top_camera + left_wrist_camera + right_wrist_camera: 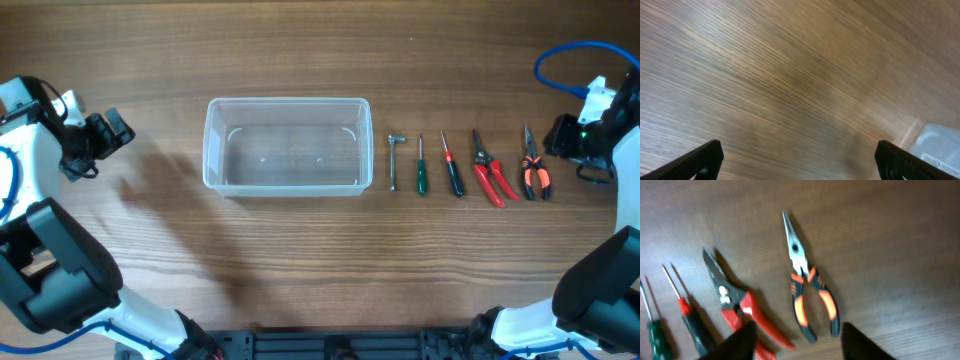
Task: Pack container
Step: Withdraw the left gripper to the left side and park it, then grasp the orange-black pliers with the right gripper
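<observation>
The clear plastic container (287, 145) stands empty on the wooden table, left of centre; a corner of it shows in the left wrist view (940, 147). To its right lies a row of tools: a small hammer-like tool (394, 160), a green-handled screwdriver (421, 168), a red-and-black screwdriver (452, 165), red-handled snips (490, 170) and orange-and-black needle-nose pliers (534, 168). My left gripper (799, 160) is open and empty, left of the container. My right gripper (797, 342) is open and empty above the pliers (807, 292) and snips (737, 302).
A blue cable (570, 60) loops at the back right behind my right arm. Bare wooden table (300, 260) lies in front of the container and tools.
</observation>
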`<state>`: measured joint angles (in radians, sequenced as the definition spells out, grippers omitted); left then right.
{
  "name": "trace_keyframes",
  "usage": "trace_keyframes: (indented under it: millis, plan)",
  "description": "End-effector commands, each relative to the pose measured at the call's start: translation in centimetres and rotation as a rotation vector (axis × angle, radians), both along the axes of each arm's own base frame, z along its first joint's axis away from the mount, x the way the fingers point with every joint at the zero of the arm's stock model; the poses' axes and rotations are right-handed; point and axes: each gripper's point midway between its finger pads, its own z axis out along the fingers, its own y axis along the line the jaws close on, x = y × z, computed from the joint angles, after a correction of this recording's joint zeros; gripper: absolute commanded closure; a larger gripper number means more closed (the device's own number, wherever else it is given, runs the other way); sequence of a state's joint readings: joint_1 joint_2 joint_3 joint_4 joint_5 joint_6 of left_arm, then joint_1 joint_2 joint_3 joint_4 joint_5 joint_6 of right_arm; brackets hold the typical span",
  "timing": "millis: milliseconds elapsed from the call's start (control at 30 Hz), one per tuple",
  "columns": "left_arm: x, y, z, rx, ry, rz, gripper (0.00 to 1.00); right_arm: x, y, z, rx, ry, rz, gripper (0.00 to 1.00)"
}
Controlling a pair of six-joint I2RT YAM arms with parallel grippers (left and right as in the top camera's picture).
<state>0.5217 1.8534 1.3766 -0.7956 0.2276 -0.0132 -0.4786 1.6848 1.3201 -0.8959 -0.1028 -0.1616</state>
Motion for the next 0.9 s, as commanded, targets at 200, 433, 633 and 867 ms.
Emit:
trace_keyframes:
  millis: [200,433,633,867]
  plan:
    - [0.1,1.3,0.5,0.012,-0.02,0.028,0.0,-0.8,0.1,-2.5,0.003,0.111,0.019,0.44]
    - [0.1,1.3,0.5,0.012,-0.02,0.028,0.0,-0.7,1.2,-7.1,0.086,0.21,0.021,0.57]
    - [0.1,1.3,0.5,0.012,-0.02,0.028,0.0,-1.0,1.2,-10.0,0.114,0.269,-0.016,0.7]
    - [0.1,1.3,0.5,0.012,-0.02,0.028,0.0,-1.3,0.7,-12.7,0.101,0.33,-0.064,0.73]
